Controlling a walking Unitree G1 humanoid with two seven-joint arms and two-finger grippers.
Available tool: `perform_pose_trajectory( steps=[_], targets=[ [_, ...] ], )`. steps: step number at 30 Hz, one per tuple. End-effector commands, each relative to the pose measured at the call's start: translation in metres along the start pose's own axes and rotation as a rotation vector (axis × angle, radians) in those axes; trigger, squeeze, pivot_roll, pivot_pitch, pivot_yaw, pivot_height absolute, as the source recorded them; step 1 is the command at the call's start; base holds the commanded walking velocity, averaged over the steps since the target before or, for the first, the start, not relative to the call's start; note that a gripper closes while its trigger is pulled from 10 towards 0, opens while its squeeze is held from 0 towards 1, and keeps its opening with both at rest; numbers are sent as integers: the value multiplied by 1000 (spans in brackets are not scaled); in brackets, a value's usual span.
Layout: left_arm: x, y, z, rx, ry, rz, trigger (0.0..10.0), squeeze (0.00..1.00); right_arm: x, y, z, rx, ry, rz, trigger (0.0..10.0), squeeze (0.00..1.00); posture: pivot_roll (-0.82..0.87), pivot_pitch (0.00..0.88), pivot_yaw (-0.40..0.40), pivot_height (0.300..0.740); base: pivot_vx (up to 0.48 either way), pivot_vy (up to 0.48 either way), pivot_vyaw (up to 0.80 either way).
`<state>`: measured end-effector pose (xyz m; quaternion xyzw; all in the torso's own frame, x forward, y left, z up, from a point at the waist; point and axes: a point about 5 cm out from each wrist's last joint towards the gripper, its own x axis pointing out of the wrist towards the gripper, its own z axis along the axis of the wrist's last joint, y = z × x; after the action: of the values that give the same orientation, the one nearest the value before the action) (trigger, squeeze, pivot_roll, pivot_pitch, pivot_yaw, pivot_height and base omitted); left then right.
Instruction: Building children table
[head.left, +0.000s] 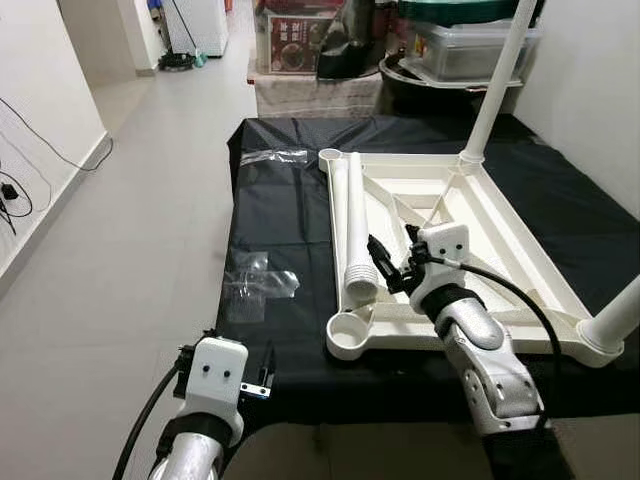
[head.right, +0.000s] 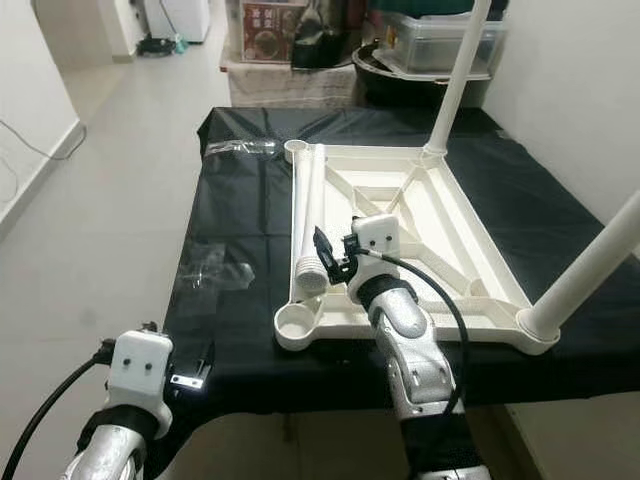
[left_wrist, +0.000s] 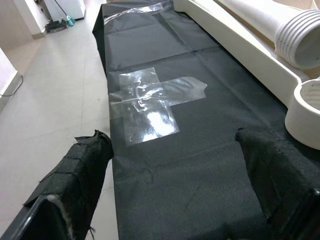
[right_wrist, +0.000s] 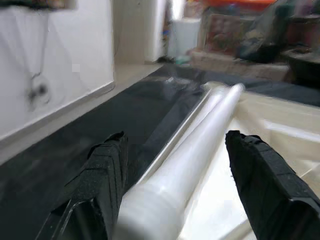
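A white children's table (head.left: 530, 262) lies upside down on a black-covered surface (head.left: 280, 220). Two white legs stand in its far corner (head.left: 497, 85) and near right corner (head.left: 622, 318). A loose white leg (head.left: 357, 222) lies along the table's left rim, threaded end toward me. Empty round sockets show at the near left corner (head.left: 347, 335) and the far left corner (head.left: 330, 156). My right gripper (head.left: 385, 268) is open at the threaded end, with nothing between its fingers (right_wrist: 102, 180). My left gripper (left_wrist: 174, 142) hangs open over the near left edge of the black cover.
A piece of clear plastic (left_wrist: 150, 107) is stuck flat on the black cover left of the table. Pale floor (head.left: 120, 230) runs along the left. Boxes and storage bins (head.left: 460, 45) stand behind the surface. A white wall (head.left: 600, 80) is close on the right.
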<state>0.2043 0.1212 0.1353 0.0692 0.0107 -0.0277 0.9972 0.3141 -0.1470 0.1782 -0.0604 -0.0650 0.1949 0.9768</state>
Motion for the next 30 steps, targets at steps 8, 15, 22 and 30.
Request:
perform_pose_trajectory(
  steps=[8, 15, 22, 30],
  targets=[
    [-2, -1, -3, 3, 20, -11, 10000, 0, -6, 23, -18, -114, 92, 206, 10000, 0, 63, 103, -46, 740, 0, 0, 0],
    [-1, -2, -2, 2, 18, -8, 10000, 0, 2, 18, -22, -259, 138, 149, 10000, 0, 64, 112, -53, 740, 0, 0, 0],
    [-1, -3, -1, -1, 18, -6, 10000, 0, 5, 14, -22, -367, 147, 130, 10000, 0, 64, 120, -58, 740, 0, 0, 0],
    [-1, -3, -1, -4, 18, -7, 10000, 0, 7, 12, -25, -427, 167, 98, 10000, 0, 62, 121, -61, 740, 0, 0, 0]
  ],
)
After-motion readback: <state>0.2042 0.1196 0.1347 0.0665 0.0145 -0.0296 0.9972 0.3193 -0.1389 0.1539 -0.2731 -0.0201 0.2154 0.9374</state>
